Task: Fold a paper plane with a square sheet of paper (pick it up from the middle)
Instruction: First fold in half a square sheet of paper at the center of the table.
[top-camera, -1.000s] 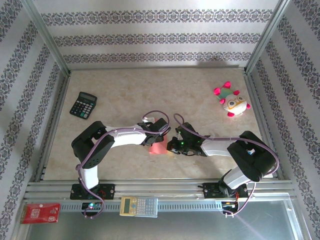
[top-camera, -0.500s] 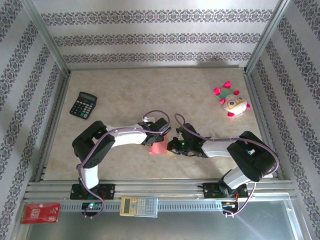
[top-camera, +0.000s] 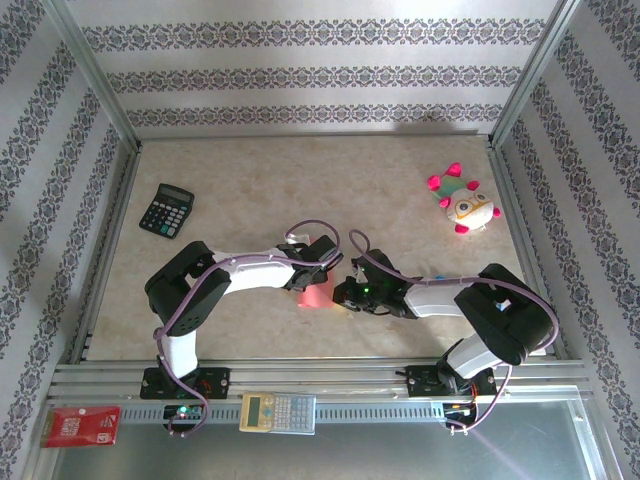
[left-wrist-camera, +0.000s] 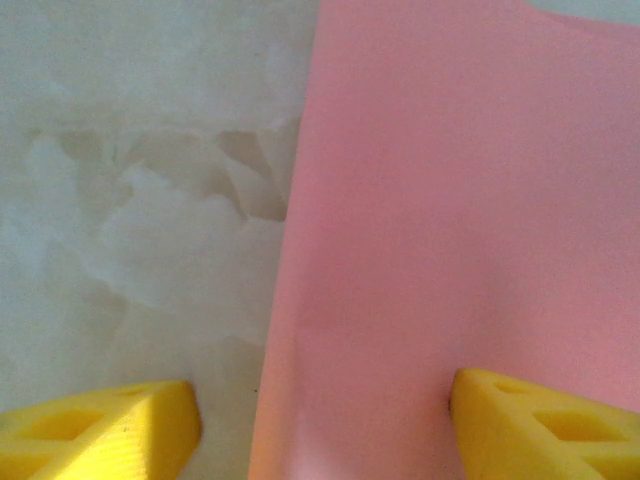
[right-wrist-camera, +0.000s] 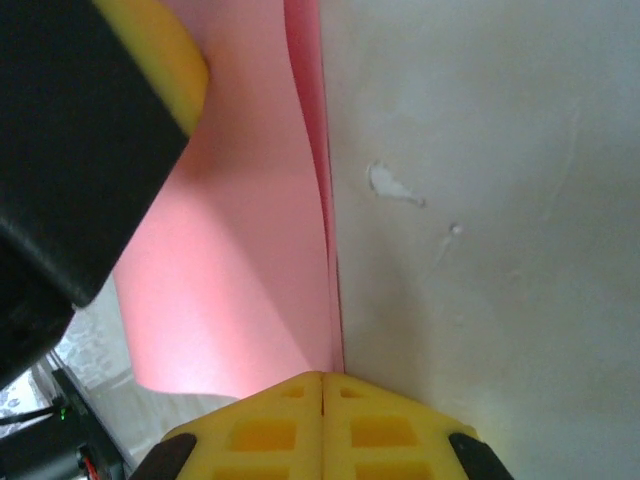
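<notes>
Salmon-pink paper sheet (top-camera: 316, 296) lies folded mid-frame; left gripper (left-wrist-camera: 322, 395) spread apart astride its edge, right gripper (right-wrist-camera: 322, 380) pressed together at the crease.

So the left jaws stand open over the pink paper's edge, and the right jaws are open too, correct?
No: the right jaws are shut, tips pressed together at the edge of the pink paper, as the right wrist view shows. The left jaws do stand open.
</notes>
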